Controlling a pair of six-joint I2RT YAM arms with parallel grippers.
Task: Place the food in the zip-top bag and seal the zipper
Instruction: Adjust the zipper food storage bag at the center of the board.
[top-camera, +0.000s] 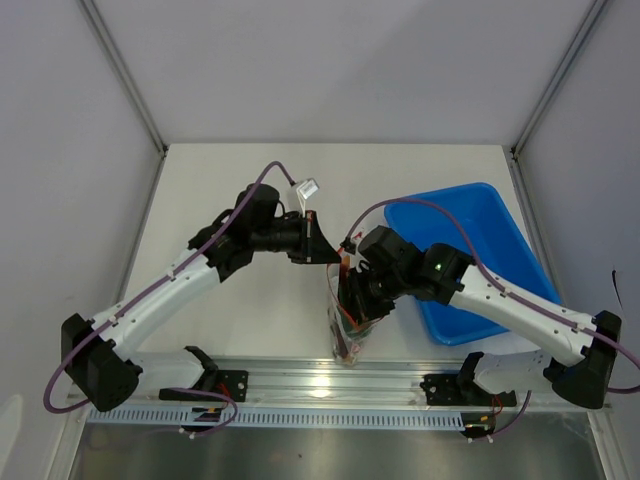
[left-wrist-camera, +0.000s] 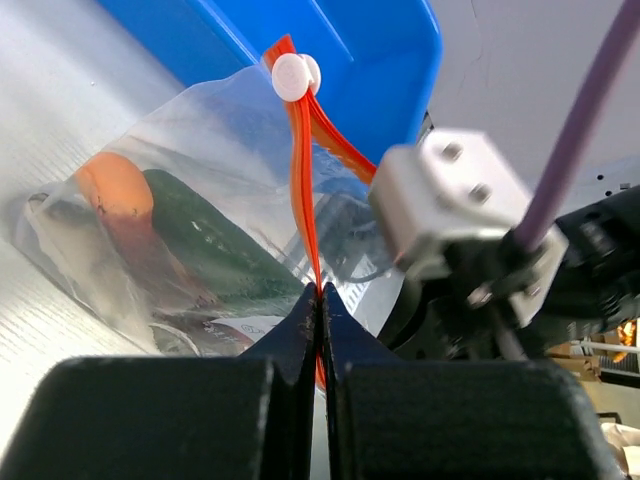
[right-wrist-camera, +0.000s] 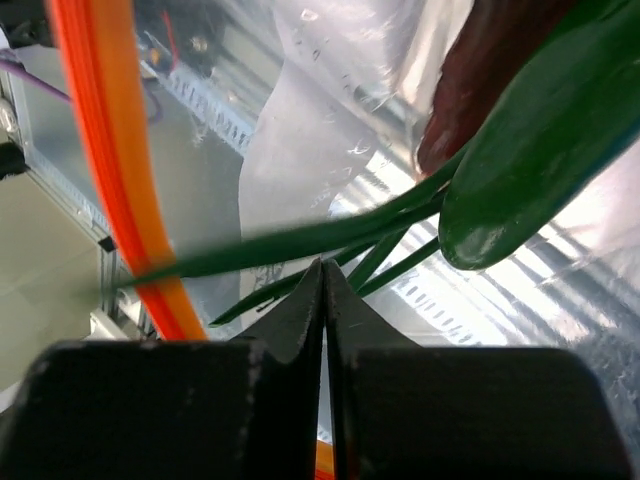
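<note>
The clear zip-top bag (top-camera: 348, 335) is held up by my left gripper near the front rail. In the left wrist view, the bag (left-wrist-camera: 200, 130) holds the dark green cucumber (left-wrist-camera: 215, 245) and the dark red sausage (left-wrist-camera: 115, 190). My left gripper (left-wrist-camera: 320, 292) is shut on the orange-red zipper (left-wrist-camera: 300, 170), below its white slider (left-wrist-camera: 293, 77). My right gripper (right-wrist-camera: 323, 265) is shut at the green onion stalks, with the zipper (right-wrist-camera: 105, 170) curving past on its left. Through the plastic it sees the cucumber (right-wrist-camera: 545, 150), the dark red sausage (right-wrist-camera: 480, 80) and the green onion stalks (right-wrist-camera: 300, 240).
A blue plastic tray (top-camera: 480, 215) lies at the right of the table, just behind my right arm; it also shows in the left wrist view (left-wrist-camera: 350, 50). An aluminium rail (top-camera: 330, 380) runs along the near edge, right below the bag.
</note>
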